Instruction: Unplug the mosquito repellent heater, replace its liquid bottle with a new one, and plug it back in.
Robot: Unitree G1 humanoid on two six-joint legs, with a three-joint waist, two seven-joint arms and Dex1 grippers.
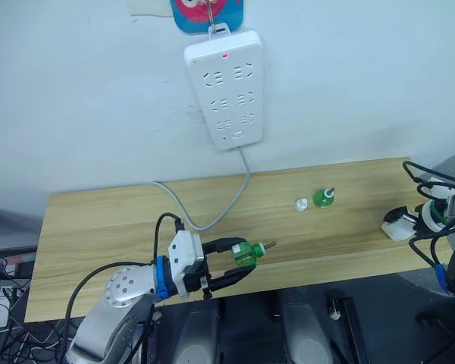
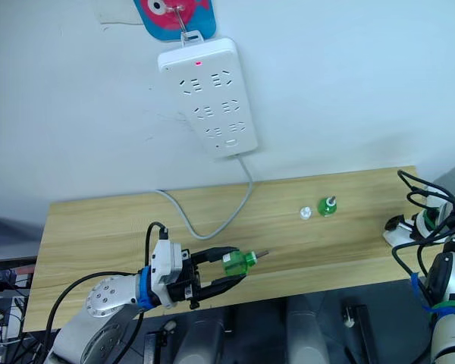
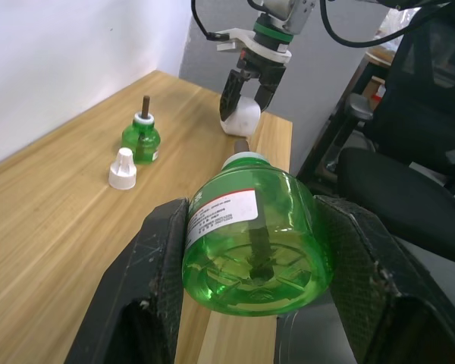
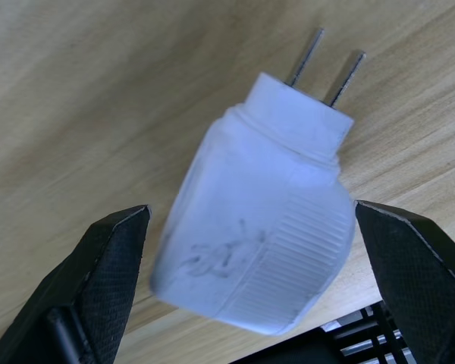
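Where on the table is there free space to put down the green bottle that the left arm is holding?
The bare wood left of the cable, up to the table end, is free. So is the stretch between the small bottle with its cap and the heater. It is crowded around that bottle and cap, and at the right gripper.

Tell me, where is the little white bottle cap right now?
The white cap stands on the wooden table, right-of-centre in the head views, just left of the small green bottle.
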